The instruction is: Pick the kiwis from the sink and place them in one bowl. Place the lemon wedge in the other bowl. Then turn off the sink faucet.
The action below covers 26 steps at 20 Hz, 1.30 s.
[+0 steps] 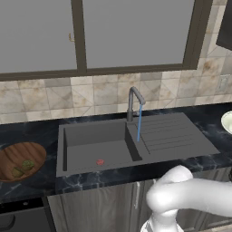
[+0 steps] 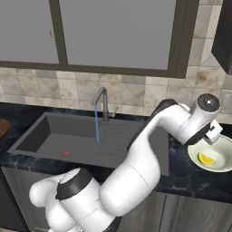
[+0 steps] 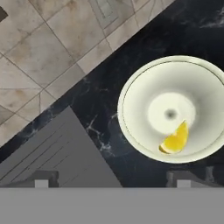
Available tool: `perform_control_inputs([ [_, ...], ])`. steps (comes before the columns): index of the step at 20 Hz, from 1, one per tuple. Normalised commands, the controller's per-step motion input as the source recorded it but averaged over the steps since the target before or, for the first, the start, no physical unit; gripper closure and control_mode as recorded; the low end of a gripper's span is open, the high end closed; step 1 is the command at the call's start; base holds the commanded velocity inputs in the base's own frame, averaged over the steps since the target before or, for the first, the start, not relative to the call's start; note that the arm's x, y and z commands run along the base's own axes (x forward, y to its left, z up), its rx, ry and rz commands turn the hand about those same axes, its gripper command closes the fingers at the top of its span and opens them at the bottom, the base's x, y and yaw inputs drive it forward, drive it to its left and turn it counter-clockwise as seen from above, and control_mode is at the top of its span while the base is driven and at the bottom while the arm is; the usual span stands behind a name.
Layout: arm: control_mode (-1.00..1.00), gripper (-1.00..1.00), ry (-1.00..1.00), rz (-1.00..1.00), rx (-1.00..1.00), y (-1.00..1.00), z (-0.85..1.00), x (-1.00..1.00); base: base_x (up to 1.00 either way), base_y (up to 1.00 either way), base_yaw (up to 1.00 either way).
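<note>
Gripper (image 3: 109, 178) fingers spread apart, holding nothing, above the pale bowl (image 3: 131, 78). Lemon wedge (image 3: 176, 140) sits at its 5 o'clock; kiwis (image 1: 23, 167) (probably both) in wooden bowl (image 1: 34, 152). Faucet (image 2: 103, 103) running: swinging across could clip the bowl rim.

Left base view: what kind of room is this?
A kitchen, rendered: a sink set in a black marble counter, a faucet running water, tiled backsplash and a window above, cabinet fronts below.
</note>
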Motion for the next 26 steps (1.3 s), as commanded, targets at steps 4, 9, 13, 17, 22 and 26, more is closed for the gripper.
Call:
perform_control_inputs([
  [4,-1.0,-1.0,0.0,0.27,-0.1,1.0,0.0,-0.48,0.0,0.0,0.0],
  [9,-1.0,-1.0,0.05,0.32,-0.02,1.0,0.09,-0.42,0.0,0.0,0.0],
  [13,-1.0,-1.0,0.04,0.38,-0.02,1.0,0.14,-0.35,0.0,0.0,0.0],
  [17,-1.0,-1.0,0.0,0.45,-0.06,1.0,0.19,-0.15,0.0,0.0,0.0],
  [22,-1.0,-1.0,-0.07,0.57,-0.22,0.98,0.1,-0.02,0.0,0.0,0.0],
  [26,-1.0,-1.0,-0.4,0.58,-0.33,0.71,0.02,0.0,0.0,0.0,0.0],
])
